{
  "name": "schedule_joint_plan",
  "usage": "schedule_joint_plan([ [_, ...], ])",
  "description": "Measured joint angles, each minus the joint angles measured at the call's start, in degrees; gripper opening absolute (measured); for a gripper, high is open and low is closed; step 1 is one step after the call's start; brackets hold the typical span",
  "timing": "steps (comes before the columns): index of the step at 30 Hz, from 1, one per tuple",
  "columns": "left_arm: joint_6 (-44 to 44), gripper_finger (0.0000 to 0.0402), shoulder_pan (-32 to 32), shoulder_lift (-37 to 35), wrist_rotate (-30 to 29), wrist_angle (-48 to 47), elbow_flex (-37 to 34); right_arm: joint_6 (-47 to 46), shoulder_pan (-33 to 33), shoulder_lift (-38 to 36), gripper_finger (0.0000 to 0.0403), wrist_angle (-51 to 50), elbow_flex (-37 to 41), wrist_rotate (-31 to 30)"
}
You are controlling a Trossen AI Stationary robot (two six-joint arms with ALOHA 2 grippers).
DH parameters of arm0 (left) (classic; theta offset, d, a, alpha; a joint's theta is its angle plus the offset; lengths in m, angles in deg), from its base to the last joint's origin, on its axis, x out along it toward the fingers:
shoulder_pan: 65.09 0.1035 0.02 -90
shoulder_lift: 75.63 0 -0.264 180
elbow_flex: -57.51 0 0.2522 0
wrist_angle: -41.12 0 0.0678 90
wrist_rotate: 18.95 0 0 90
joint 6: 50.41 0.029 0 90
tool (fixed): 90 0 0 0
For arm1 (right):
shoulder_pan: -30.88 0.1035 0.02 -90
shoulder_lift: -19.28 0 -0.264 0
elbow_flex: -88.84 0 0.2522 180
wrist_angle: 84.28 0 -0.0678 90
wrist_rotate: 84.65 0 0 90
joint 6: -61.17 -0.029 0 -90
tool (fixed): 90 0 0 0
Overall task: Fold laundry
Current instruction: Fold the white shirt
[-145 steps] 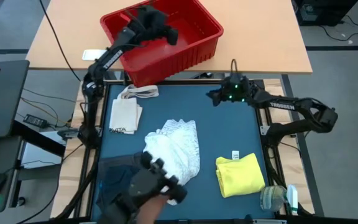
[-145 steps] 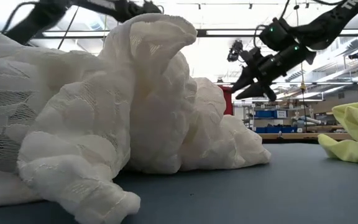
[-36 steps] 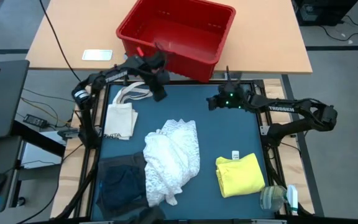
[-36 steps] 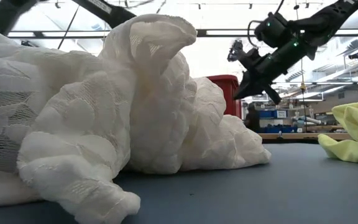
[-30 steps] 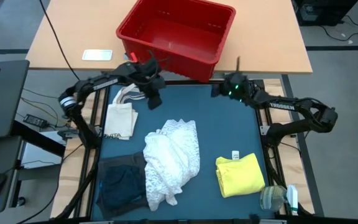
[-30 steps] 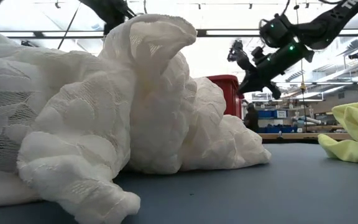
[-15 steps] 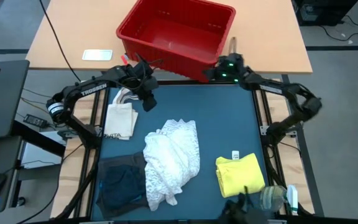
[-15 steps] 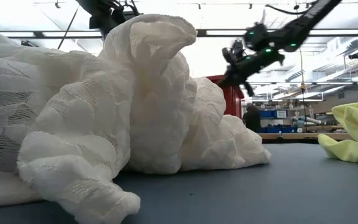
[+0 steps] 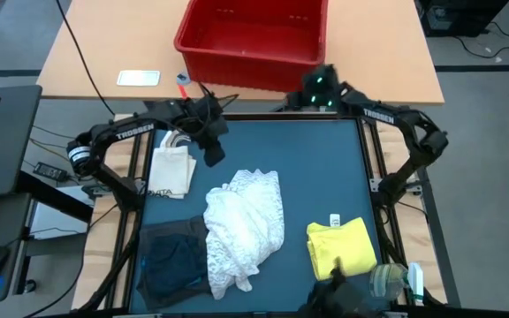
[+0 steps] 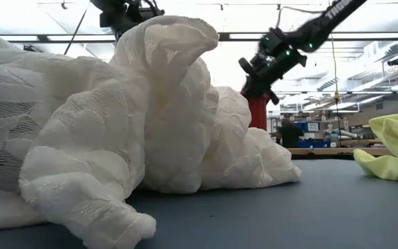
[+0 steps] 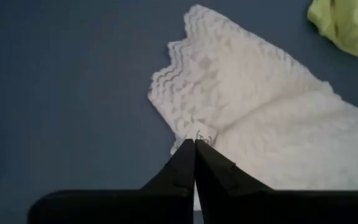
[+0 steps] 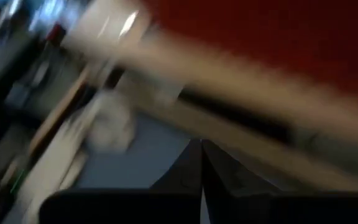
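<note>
My left gripper [image 9: 210,148] clenched empty, hovered near far-left mat corner; white lacy garment [image 9: 244,226] looked soft, floppy; pinch scalloped edge.

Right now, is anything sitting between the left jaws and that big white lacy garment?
Nothing visible. The left gripper, jaws shut, hangs above bare blue mat just beyond the white lacy garment; the cream tote bag lies off to the side.

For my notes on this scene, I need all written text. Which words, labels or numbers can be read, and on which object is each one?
"TROSSEN" on the left arm, white letters.
"TROSSEN" on the right arm, small but legible.
Dark print on the cream tote bag: too small to read.
White tag on the yellow garment: too small to read.
Tag on the white lacy garment: marks, unreadable.
</note>
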Motion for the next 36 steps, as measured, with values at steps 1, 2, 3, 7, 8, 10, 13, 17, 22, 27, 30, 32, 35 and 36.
schedule_joint_plan([
  [1, 0.0, 0.0011, -0.8, 0.0, -0.4, 0.1, 0.0, 0.7, 2.0, -0.6, 0.0011, -2.9, 0.0, 1.5],
  [2, -0.1, 0.0011, -1.5, 0.0, -1.0, 0.3, 0.0, 1.4, 4.0, -1.1, 0.0012, -5.5, 0.0, 2.5],
  [3, -0.1, 0.0012, -2.2, 0.0, -1.3, 0.5, 0.0, 1.7, 6.5, -1.5, 0.0014, -8.3, 0.0, 3.0],
  [7, -0.3, 0.0033, -4.3, 0.0, -1.4, 0.7, 0.0, 1.8, 16.6, -1.8, 0.0036, -16.4, 0.0, 3.1],
  [8, -0.3, 0.0043, -4.7, 0.0, -1.4, 0.7, 0.0, 2.4, 19.1, -1.6, 0.0047, -17.2, 0.0, 3.2],
  [10, -0.3, 0.0066, -5.4, 0.0, -1.5, 1.2, 0.0, 3.8, 24.1, -1.1, 0.0078, -18.1, 0.1, 2.3],
  [13, -0.5, 0.0104, -6.2, 0.0, -1.7, 3.2, 0.0, 5.7, 30.8, 0.4, 0.0138, -17.0, 1.6, -3.5],
  [17, -2.2, 0.0144, -7.6, 0.2, -2.5, 3.1, 0.0, 4.4, 36.2, 3.5, 0.0209, -14.8, 2.4, -9.3],
  [22, -8.9, 0.0155, -9.8, 0.2, -2.6, -0.3, 0.0, 1.5, 39.3, 9.0, 0.0219, -9.7, 2.4, -6.4],
  [27, -14.6, 0.0155, -14.2, 0.2, -6.5, -1.2, 0.0, 3.9, 40.1, 15.1, 0.0174, -7.7, 2.4, -5.7],
  [30, -19.6, 0.0156, -16.4, 0.2, -8.7, -1.1, 0.0, 4.4, 39.0, 15.6, 0.01, -14.4, 2.4, -2.8],
  [32, -23.7, 0.0156, -17.6, 0.2, -9.0, -0.5, 0.0, 7.7, 38.4, 13.1, 0.0032, -22.5, 2.4, -3.7],
  [35, -27.0, 0.0156, -19.3, 0.2, -10.2, 1.9, 0.0, 10.9, 38.7, 6.7, 0.0016, -35.5, 2.4, -19.7],
  [36, -28.3, 0.0156, -19.7, 0.2, -10.8, 3.2, 0.0, 12.0, 38.7, 3.8, 0.0014, -39.2, 2.4, -26.4],
])
